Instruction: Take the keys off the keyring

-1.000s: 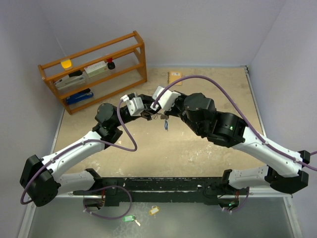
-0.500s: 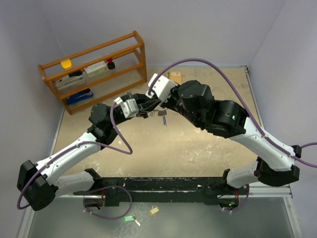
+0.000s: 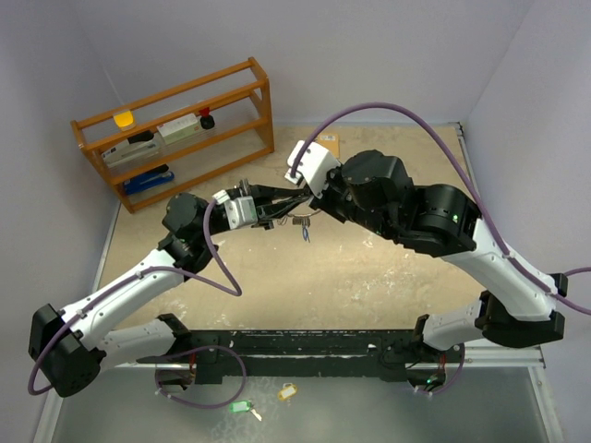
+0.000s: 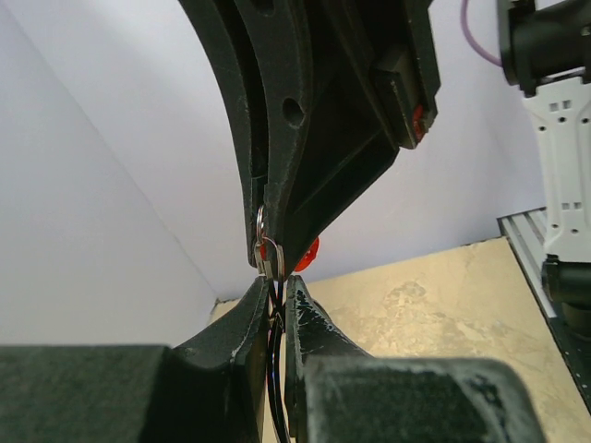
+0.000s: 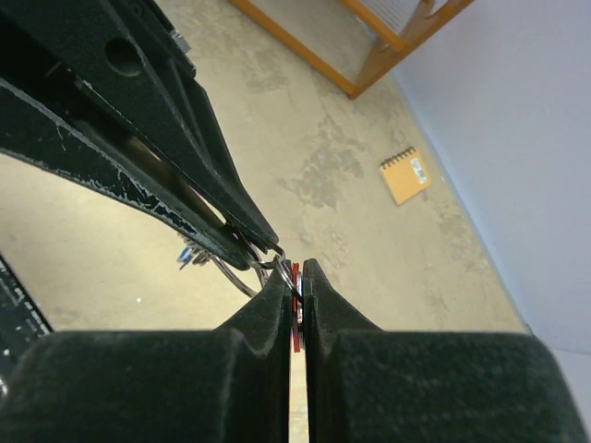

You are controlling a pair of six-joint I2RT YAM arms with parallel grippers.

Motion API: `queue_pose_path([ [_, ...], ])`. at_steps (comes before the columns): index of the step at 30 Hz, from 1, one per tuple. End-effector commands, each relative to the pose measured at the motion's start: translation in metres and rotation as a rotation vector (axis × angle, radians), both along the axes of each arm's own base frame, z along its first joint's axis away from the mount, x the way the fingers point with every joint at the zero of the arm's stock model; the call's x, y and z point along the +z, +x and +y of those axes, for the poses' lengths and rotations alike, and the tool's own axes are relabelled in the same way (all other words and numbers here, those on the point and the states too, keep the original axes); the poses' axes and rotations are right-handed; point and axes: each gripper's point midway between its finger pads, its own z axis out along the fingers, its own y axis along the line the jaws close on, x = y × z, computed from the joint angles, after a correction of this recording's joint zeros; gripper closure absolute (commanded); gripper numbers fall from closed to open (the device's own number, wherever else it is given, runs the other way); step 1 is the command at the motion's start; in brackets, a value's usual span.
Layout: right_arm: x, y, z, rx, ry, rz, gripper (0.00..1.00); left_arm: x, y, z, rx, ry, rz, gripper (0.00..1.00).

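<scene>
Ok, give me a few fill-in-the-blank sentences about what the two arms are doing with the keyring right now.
1. The left gripper and the right gripper are both ___.
2. The red tag is pinched by the ___ gripper.
3. The keyring is held in the air ___ the table.
4. The wooden shelf stands at the table's far ___ corner.

Missing words: shut; right; above; left.

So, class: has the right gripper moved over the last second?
Yes. The right gripper has swung its wrist end toward the notebook at the far edge.
</scene>
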Motion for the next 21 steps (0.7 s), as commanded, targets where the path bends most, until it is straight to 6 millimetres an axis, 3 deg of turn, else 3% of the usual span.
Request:
queue_pose_path([
  [1,0.026,0.002,-0.015,-0.045,0.118,-0.041,1.00,0.008,-0.052,0.003,-0.211,0.043,-0.085,1.00],
  [16,0.007,-0.003,-0.014,-0.024,0.085,-0.007,1.00,0.028,-0.083,0.015,-0.309,-0.029,-0.140,1.00],
  [21,0.014,-0.004,-0.012,-0.007,0.118,-0.031,1.00,0.028,-0.091,0.011,-0.357,-0.048,-0.120,1.00],
])
